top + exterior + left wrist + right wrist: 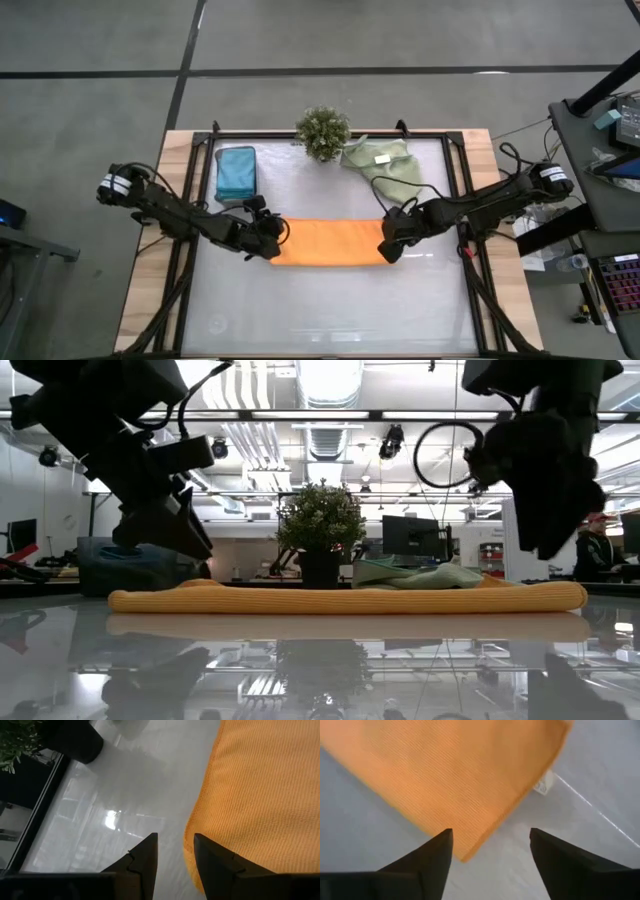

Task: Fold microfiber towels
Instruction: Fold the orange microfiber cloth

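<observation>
A bright orange towel (330,243) lies folded into a long flat strip across the middle of the table; the low view shows the orange towel (350,598) resting flat. My left gripper (274,241) hovers over its left end, open, with only bare table in the gap (175,852) and the towel's edge (200,820) beside one finger. My right gripper (391,246) hovers open above the strip's right end, its fingers wide apart over a corner of the towel (465,852). Neither gripper has anything between its fingers.
Folded teal-blue cloth (236,172) lies at the far left. A crumpled sage-green towel (385,165) with a white tag sits at the far right. A small potted plant (323,130) stands at the far edge between them. Bare table (330,310) spreads on the near side.
</observation>
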